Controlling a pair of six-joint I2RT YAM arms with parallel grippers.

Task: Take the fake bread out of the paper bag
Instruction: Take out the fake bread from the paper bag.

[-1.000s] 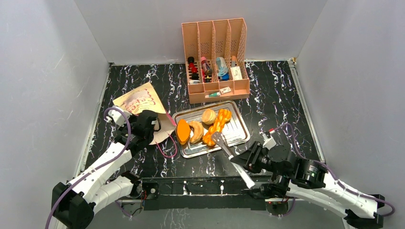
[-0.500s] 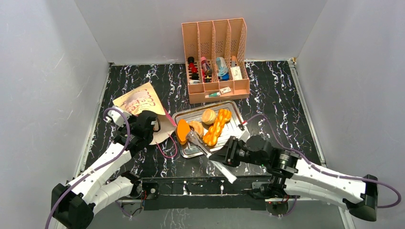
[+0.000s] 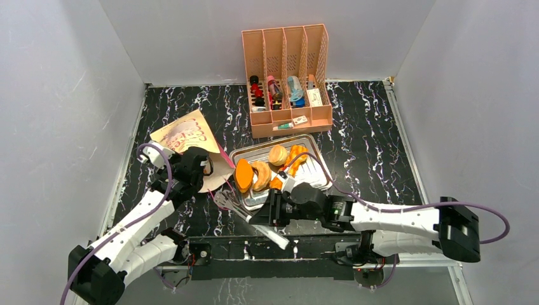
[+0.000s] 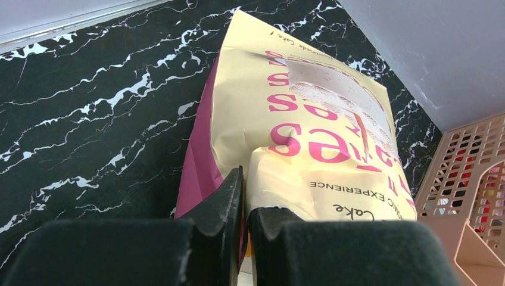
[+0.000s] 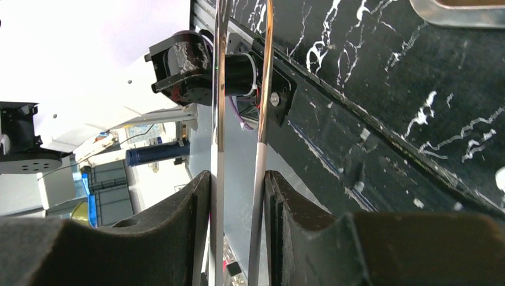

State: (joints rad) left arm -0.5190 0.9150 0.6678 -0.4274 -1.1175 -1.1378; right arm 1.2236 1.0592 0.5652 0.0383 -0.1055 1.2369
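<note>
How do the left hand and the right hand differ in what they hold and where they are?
The left hand pinches the edge of the paper bag; the right hand squeezes metal tongs. The left hand sits left of the tray, over the bag; the right hand is on the near side of the tray. Both are shut on something.

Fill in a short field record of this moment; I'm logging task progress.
paper bag: held up by its edge, left of tray
left jaws: shut on the bag's near edge
right jaws: shut on tongs
tongs tips: near the tray's near-left corner
fake bread: several pieces on the tray
organizer: behind tray, at the back
</note>
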